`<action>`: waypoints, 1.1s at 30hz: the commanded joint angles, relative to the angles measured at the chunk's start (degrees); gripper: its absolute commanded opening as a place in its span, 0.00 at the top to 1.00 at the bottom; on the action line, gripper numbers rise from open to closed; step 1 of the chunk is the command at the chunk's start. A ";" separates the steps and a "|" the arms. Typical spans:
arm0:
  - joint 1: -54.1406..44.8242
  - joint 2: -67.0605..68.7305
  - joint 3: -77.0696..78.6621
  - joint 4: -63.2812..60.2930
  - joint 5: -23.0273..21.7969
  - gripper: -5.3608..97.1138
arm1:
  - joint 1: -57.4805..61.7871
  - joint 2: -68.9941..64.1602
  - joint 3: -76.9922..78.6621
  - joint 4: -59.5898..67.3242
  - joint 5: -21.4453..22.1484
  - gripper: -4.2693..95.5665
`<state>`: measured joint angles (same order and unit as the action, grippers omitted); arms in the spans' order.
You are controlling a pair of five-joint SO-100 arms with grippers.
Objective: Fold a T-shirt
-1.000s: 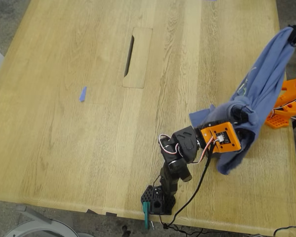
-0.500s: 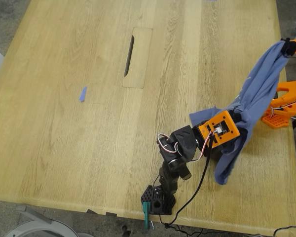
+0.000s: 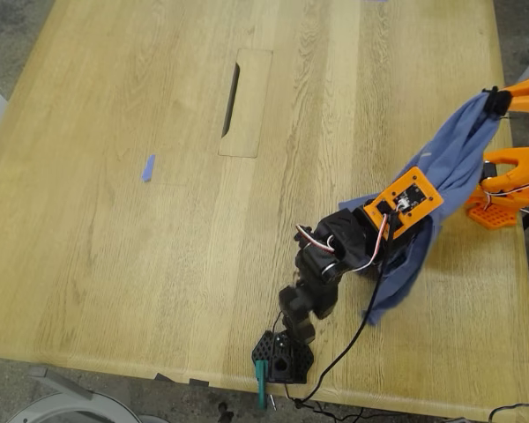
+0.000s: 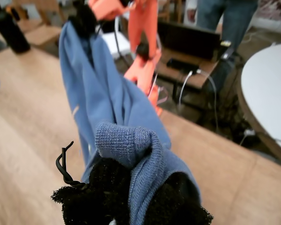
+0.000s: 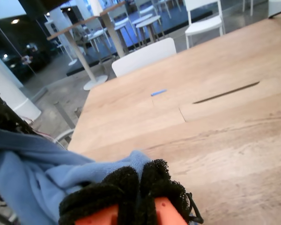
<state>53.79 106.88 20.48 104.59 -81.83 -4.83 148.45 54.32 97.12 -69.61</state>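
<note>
You are viewing the spreading step that comes before any fold. The T-shirt [image 3: 450, 167] is hanging bunched in the air between two arms, over the surface [image 3: 159, 229] near the exterior view's right edge, and no part of it is lying flat yet.

Nearest the exterior camera, my first end effector [image 4: 131, 199] is pinching a rolled hem or cuff of the cloth. In the first wrist view its black padded fingers [image 4: 100, 192] are closing tightly on a thick ribbed fold, with almost no gap between them. From this grip a loose tail of fabric is drooping toward the near edge of the surface.

Farther off, my second end effector [image 5: 131, 187] is holding the other end of the garment high at the exterior view's right. Its pads [image 5: 112, 185] are pressing together on a thin corner of blue cloth, so it too is clamping the fabric.

Judging from this, the next move is calling for the two grips to draw apart until the cloth tightens, then to carry it toward the open middle of the surface and lower it flat. The printed chest is not showing clearly, so you cannot tell which face will land upward.

Beyond the arms, a small blue scrap [image 3: 148, 167] is lying well apart, near a cable slot [image 3: 232, 88].
</note>
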 commanded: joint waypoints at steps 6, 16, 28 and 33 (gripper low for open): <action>-5.71 24.52 33.40 -4.57 -1.58 0.95 | -1.23 3.96 9.14 -0.26 0.09 0.96; -16.17 47.37 77.17 -24.17 -1.41 0.95 | -2.20 10.28 32.17 -6.94 -0.97 0.96; -27.51 64.78 113.03 -46.76 -1.05 0.95 | 0.53 14.77 67.24 -35.86 -2.46 0.96; -33.66 65.48 123.40 -57.57 -1.05 0.95 | 3.43 14.06 79.98 -49.83 -2.55 0.96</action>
<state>22.94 170.77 141.77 53.44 -82.88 -2.29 162.51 131.75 52.47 -71.72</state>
